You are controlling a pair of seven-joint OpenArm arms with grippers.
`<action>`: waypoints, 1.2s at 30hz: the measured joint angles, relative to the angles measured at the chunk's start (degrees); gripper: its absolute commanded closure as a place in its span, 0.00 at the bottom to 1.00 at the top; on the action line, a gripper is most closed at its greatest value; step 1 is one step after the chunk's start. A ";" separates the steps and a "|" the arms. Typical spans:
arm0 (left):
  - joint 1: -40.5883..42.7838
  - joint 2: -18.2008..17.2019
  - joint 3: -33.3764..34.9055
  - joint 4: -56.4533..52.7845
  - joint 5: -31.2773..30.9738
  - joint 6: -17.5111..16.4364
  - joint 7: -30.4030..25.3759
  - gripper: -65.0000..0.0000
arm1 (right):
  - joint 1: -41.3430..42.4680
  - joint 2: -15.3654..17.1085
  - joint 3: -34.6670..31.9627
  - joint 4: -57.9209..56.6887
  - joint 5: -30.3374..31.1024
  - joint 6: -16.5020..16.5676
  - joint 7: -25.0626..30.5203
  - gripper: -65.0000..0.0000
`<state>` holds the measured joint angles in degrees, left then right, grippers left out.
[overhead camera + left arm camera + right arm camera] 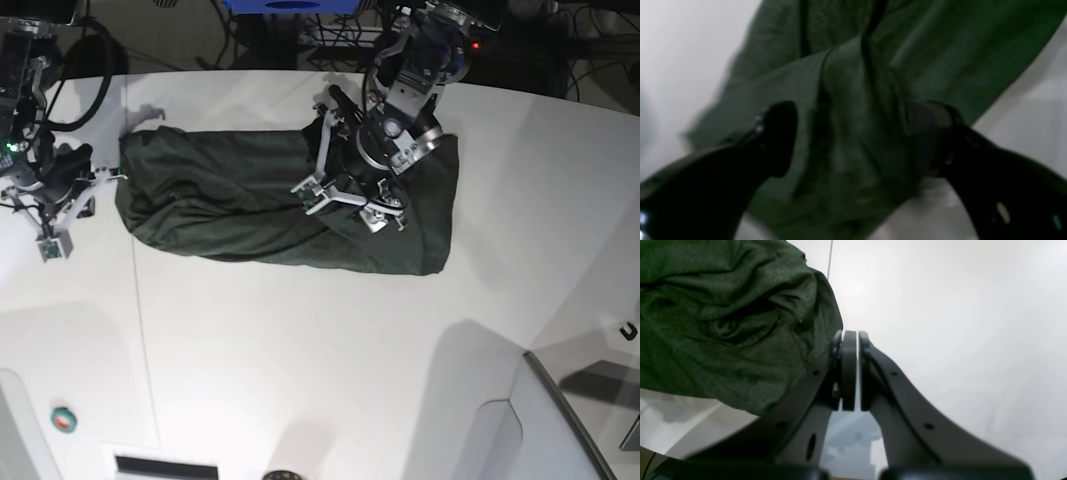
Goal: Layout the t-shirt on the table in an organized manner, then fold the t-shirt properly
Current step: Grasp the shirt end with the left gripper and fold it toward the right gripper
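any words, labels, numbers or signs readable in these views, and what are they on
None can be read in any view.
The t-shirt is plain dark green, no print showing.
The table shows bare white, no markings.
The small green boards on the left claw are too small to read.
The right claw shows no lettering.

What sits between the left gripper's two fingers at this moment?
In the left wrist view, the left gripper stands open and a bunched fold of the t-shirt lies between its fingers, with the white table beyond.
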<state>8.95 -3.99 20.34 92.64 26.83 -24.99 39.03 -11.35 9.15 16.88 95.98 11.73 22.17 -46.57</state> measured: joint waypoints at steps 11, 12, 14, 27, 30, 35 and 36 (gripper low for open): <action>4.02 0.50 -4.50 10.51 4.87 0.09 -0.66 0.42 | 0.00 0.00 0.00 -0.07 0.02 0.00 0.00 0.99; 4.57 0.46 -7.65 11.02 4.94 0.20 -0.46 0.58 | 0.00 0.02 0.00 -0.07 -0.09 0.00 0.00 0.99; 5.22 0.22 -12.94 10.64 5.14 0.04 0.35 1.00 | 0.00 -0.02 0.00 -0.07 0.00 0.00 0.00 0.99; 3.80 2.32 -27.06 1.60 -14.47 0.17 -0.11 1.00 | 1.31 -1.11 0.00 -1.33 -0.07 0.00 0.00 0.99; 4.94 2.27 -27.28 1.31 -13.62 0.15 0.61 1.00 | 1.33 -1.09 0.00 -1.36 -0.04 0.00 0.00 0.99; 5.51 2.58 -27.28 1.09 -10.34 0.15 0.02 1.00 | 1.33 -1.07 0.00 -1.36 -0.17 0.00 0.00 0.99; 5.46 2.54 -27.28 0.63 -10.38 0.15 -0.15 1.00 | 1.33 -1.09 0.00 -1.36 -0.17 0.00 0.00 0.99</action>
<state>14.41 -1.45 -6.94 93.27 16.45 -24.84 38.87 -10.02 8.05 16.88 94.63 11.55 22.17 -46.57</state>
